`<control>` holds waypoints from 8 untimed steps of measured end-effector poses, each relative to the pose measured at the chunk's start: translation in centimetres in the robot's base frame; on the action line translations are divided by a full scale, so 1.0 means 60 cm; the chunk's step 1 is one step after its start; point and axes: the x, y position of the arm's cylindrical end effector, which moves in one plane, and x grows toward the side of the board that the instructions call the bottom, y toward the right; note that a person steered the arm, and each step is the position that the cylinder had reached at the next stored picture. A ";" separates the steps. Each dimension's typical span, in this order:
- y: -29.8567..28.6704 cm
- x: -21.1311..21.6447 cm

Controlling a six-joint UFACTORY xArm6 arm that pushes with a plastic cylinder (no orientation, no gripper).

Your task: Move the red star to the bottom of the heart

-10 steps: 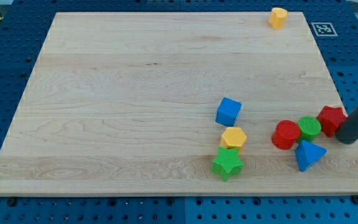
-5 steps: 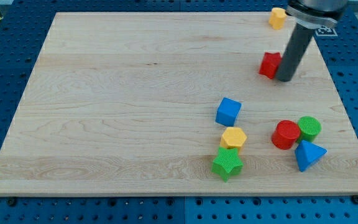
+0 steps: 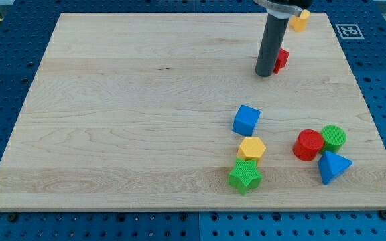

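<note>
My tip (image 3: pixel 265 74) rests on the wooden board (image 3: pixel 133 114); it is a bare rod with nothing that opens or closes. The rod hides most of the red star (image 3: pixel 282 59), which touches it at 2 o'clock. The yellow heart (image 3: pixel 300 19), partly cut off by the arm, sits further out at 1 o'clock, near the star. A black-and-white square marker (image 3: pixel 349 31) lies at 2 o'clock; no readable writing.

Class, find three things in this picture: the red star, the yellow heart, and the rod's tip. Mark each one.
red star (image 3: pixel 283 59), camera view, on its visible right half beside the rod.
yellow heart (image 3: pixel 300 19), camera view, on its top face.
my tip (image 3: pixel 265 73), camera view, at the rod's very bottom end.
</note>
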 end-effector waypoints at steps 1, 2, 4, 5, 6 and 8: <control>0.001 -0.024; 0.010 -0.031; 0.045 -0.022; 0.051 -0.047; 0.060 -0.076; 0.124 -0.100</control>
